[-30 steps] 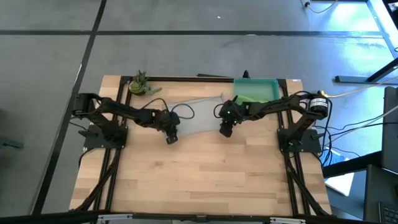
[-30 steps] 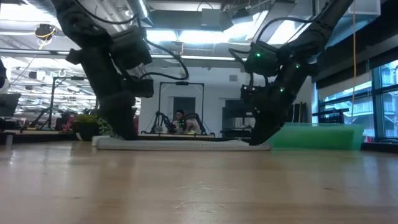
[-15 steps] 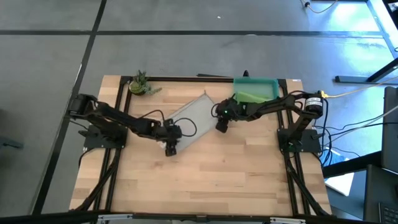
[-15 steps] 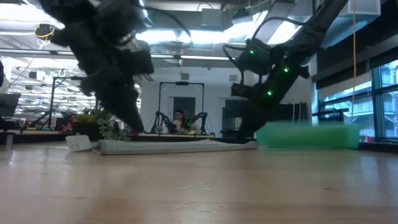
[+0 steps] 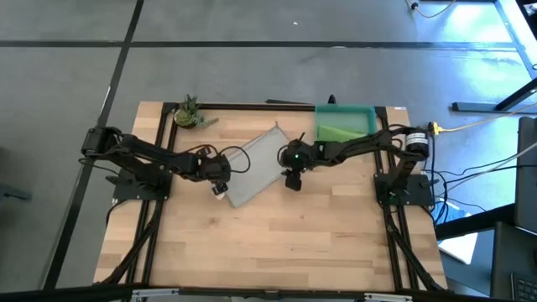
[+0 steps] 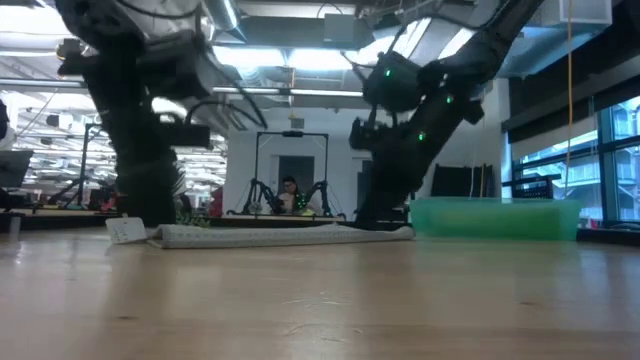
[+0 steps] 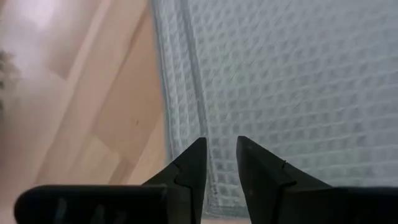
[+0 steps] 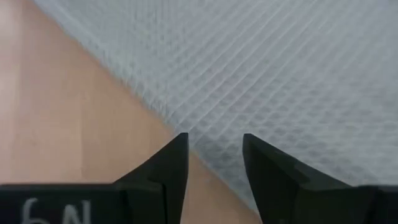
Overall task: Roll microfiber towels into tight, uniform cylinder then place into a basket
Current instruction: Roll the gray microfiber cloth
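Wood table [image 5: 277,243] carries flat grey towel [image 5: 256,162]; lit workshop behind.

The only legible marking is a pale handwritten scrawl [image 8: 55,213] on the dark body of the right gripper [image 8: 214,163], which seems to read "6N", though the frame edge cuts it off.
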You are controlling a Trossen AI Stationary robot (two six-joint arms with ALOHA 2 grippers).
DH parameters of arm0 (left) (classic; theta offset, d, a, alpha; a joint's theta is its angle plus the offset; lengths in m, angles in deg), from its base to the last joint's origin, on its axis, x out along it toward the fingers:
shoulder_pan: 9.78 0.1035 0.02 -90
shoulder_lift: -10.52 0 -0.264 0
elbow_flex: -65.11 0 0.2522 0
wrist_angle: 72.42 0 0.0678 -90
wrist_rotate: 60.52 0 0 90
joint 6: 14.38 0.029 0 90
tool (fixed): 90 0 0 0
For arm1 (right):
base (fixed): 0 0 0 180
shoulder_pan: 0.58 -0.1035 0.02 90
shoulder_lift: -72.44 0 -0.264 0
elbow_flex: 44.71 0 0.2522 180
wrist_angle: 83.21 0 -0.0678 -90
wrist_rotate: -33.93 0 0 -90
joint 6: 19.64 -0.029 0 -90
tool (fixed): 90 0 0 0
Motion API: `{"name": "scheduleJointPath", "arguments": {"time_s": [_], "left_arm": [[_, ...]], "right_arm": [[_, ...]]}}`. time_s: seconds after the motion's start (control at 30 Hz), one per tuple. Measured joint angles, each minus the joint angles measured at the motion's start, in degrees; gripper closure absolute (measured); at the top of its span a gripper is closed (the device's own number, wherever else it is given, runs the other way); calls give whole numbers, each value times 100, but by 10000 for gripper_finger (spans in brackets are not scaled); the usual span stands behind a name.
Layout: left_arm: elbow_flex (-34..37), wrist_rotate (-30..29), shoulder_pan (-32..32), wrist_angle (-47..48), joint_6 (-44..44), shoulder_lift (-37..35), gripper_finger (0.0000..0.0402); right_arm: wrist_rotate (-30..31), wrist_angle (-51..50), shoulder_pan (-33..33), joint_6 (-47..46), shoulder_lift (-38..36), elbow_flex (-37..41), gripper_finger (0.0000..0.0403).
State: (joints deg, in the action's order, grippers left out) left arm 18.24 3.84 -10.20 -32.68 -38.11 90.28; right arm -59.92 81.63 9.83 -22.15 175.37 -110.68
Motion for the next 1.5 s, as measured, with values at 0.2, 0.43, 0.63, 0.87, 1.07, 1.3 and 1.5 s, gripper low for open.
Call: {"name": "scheduleJointPath", "arguments": {"time_s": [0.2,0.43,0.63,0.87,1.07,1.3,1.5], "left_arm": [[365,142,39,-488,-4,49,317],[455,622,-273,-795,7,45,317],[465,1032,-643,-1341,8,64,317],[489,1079,-851,-1901,72,80,317],[243,174,-1009,-1596,529,-352,317],[321,-188,-880,-1243,397,-303,317],[378,17,-852,-1422,372,202,317]], "right_arm": [[382,313,83,17,507,-30,249],[493,384,306,158,513,-18,249],[1088,433,501,421,498,-9,249],[1976,537,562,908,490,4,249],[1413,237,432,772,-138,10,249],[52,470,-85,615,-140,3,249],[65,958,-345,632,344,4,249]]}}
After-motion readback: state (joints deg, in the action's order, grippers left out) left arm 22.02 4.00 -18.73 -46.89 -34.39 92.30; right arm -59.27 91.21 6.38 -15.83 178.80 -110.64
